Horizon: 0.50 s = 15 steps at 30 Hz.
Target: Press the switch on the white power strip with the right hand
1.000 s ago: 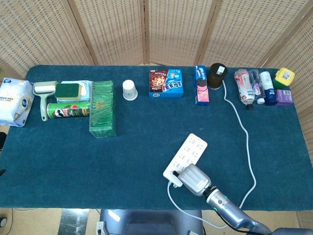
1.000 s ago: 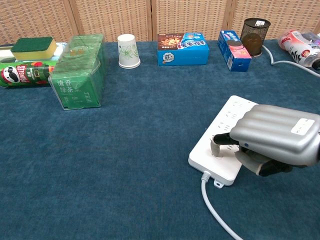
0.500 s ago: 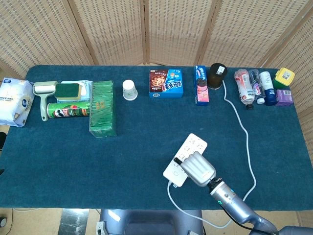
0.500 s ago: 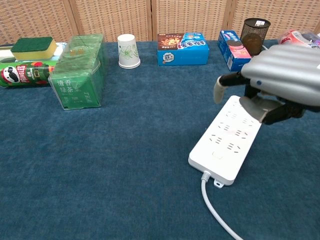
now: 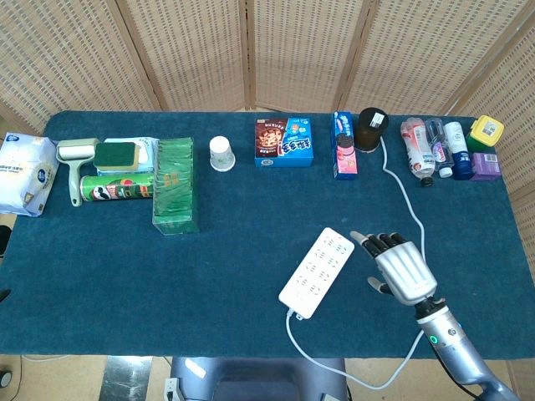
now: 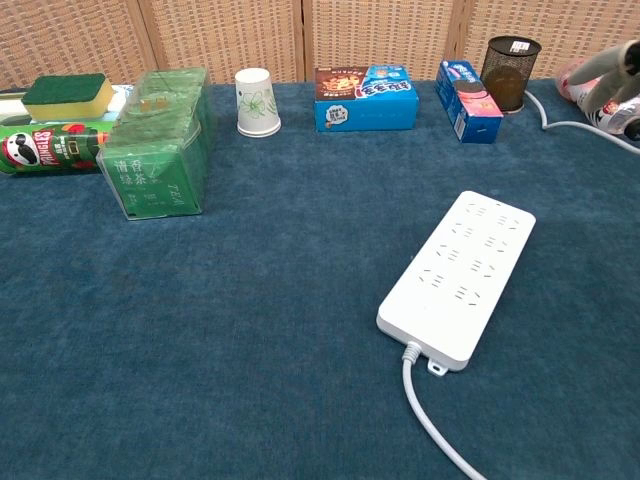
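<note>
The white power strip [image 5: 318, 272] lies flat near the table's front edge, long axis running diagonally, cord end near-left, other end far-right. The right hand [image 5: 401, 267] hovers just right of it, fingers spread, holding nothing. The switch itself is hard to make out. The left hand is out of sight.
</note>
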Each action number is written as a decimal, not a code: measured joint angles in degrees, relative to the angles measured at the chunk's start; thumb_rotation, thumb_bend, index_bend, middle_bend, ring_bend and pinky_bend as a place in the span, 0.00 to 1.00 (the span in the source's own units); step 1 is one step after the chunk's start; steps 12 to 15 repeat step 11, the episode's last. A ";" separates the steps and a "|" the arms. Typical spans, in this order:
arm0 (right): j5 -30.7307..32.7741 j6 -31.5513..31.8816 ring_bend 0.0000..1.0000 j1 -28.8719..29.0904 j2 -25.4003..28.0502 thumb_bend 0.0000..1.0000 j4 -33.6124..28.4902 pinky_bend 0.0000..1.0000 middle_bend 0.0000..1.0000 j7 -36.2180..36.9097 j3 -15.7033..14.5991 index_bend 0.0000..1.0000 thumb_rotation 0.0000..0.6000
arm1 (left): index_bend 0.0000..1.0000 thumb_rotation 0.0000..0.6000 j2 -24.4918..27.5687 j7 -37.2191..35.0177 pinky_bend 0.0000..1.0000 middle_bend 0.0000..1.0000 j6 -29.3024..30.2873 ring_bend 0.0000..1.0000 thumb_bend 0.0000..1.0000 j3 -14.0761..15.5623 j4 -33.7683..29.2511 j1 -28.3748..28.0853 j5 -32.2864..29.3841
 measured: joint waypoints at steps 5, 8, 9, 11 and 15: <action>1.49 1.27 0.04 -2.29 0.22 0.00 2.31 0.08 0.07 0.70 -0.46 0.10 1.00 | 0.00 1.00 0.20 0.63 0.08 0.00 0.43 0.00 0.05 0.05 -0.60 0.18 0.20; 2.49 2.70 0.03 -3.95 -0.01 0.00 3.70 0.08 0.06 0.57 -0.45 0.11 1.00 | 0.00 1.00 0.27 0.91 0.08 0.00 0.62 0.00 0.05 0.10 -0.80 0.29 0.31; 2.79 3.03 0.03 -4.31 -0.11 0.00 3.94 0.07 0.06 0.44 -0.33 0.11 1.00 | 0.00 1.00 0.27 0.93 0.08 0.00 0.59 0.00 0.05 0.14 -0.80 0.29 0.35; 3.26 3.37 0.02 -4.82 -0.27 0.00 4.25 0.06 0.05 0.23 -0.04 0.11 1.00 | 0.00 1.00 0.25 0.93 0.08 0.00 0.40 0.00 0.05 0.26 -0.76 0.28 0.42; 3.26 3.37 0.02 -4.82 -0.27 0.00 4.25 0.06 0.05 0.23 -0.04 0.11 1.00 | 0.00 1.00 0.25 0.93 0.08 0.00 0.40 0.00 0.05 0.26 -0.76 0.28 0.42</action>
